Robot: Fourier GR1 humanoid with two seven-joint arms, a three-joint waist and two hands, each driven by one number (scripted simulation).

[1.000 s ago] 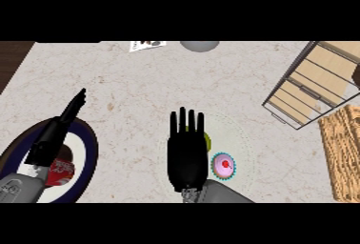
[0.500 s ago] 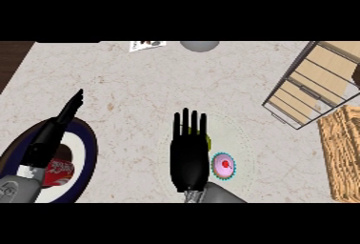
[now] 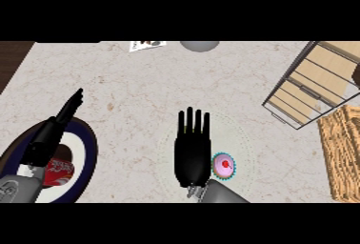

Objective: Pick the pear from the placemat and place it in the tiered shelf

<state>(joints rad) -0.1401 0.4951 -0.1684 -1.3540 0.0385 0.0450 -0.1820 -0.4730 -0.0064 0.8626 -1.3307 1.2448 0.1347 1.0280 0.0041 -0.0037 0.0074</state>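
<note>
Head view: right black hand (image 3: 193, 155) lies flat over the middle of the beige marbled desk (image 3: 141, 86), fingers straight and together, released, holding nothing. Yellow-green pear (image 3: 205, 129) barely peeks out between the fingers near their base, mostly hidden under the hand, on the pale round placemat (image 3: 239, 143), whose faint dotted rim shows around the hand. Small pink cupcake with a red top and teal frilled wrapper (image 3: 224, 165) sits just right of the palm on the same placemat. Left black hand (image 3: 69, 108) is at the view's left, fingers straight, also released, over the dark blue-rimmed round plate (image 3: 85, 157); a red can-like item (image 3: 60, 170) lies on that plate. Light wood tiered shelf with wire frame (image 3: 313, 81) stands at upper right, well apart from the pear. Woven wicker mat (image 3: 343, 152) is at the right edge. Grey round object (image 3: 200, 45) and a printed card (image 3: 147, 45) sit at the top edge.
</note>
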